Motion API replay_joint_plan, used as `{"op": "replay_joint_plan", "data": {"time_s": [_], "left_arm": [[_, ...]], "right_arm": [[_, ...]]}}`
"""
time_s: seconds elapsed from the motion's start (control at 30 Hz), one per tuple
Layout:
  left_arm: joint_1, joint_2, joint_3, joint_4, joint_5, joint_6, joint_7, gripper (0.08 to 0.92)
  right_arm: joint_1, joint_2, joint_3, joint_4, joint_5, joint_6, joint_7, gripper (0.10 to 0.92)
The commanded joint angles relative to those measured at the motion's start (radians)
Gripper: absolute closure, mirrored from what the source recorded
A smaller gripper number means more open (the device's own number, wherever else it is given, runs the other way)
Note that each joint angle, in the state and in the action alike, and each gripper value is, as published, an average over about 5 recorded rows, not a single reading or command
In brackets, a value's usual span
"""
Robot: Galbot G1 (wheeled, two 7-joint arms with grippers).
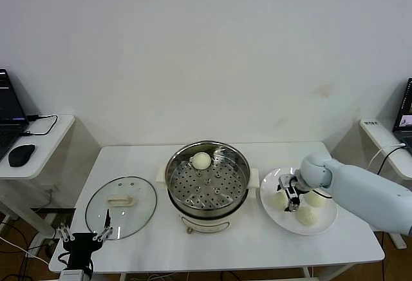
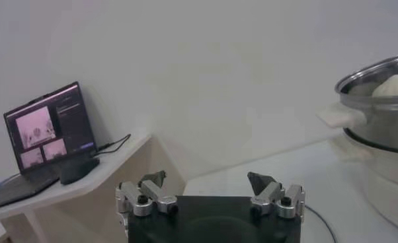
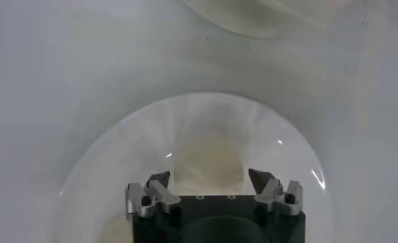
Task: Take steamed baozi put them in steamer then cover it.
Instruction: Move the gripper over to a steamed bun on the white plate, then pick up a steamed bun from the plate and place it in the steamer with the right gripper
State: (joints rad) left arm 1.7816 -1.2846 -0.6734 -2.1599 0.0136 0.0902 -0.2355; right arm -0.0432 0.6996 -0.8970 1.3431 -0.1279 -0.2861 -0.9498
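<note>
The steel steamer (image 1: 207, 187) stands mid-table on its cream base, with one baozi (image 1: 201, 160) on its perforated tray. Three more baozi (image 1: 306, 215) lie on a white plate (image 1: 325, 224) to its right. My right gripper (image 1: 291, 194) is low over the plate's left side, open, its jaws either side of a baozi (image 3: 209, 162) without closing on it. The glass cover (image 1: 121, 207) lies flat on the table left of the steamer. My left gripper (image 1: 82, 234) is parked at the table's front left corner, open and empty; its wrist view shows the steamer (image 2: 384, 86).
A side desk at the left holds a laptop (image 2: 50, 125) and a mouse (image 1: 20, 155). Another side desk with a laptop edge (image 1: 405, 110) stands at the far right. A white wall runs behind the table.
</note>
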Motion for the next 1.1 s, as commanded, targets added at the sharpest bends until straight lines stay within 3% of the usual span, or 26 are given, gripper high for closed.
{"op": "replay_joint_plan", "data": {"time_s": [0.03,0.37,0.57,0.87,1.1], "left_arm": [[0.0,-0.002,0.0,-0.003,0.0,0.0,0.0,0.177],[0.006,-0.002,-0.001,-0.017,0.002,-0.001,-0.001,0.177],[0.005,0.004,0.002,-0.032,0.002,0.001,0.001,0.177],[0.003,0.022,0.012,-0.048,0.003,0.003,0.002,0.177],[-0.012,0.037,0.015,-0.046,-0.003,0.004,0.004,0.177]], "right_arm": [[-0.012,0.009,0.011,-0.013,-0.011,-0.002,0.004,0.349],[0.0,-0.008,0.023,0.005,-0.002,0.001,-0.011,0.441],[0.117,-0.067,-0.001,0.054,0.059,0.001,-0.036,0.453],[0.429,-0.124,-0.131,0.128,0.238,-0.024,-0.06,0.448],[0.734,-0.001,-0.296,0.172,0.452,-0.104,-0.025,0.444]]}}
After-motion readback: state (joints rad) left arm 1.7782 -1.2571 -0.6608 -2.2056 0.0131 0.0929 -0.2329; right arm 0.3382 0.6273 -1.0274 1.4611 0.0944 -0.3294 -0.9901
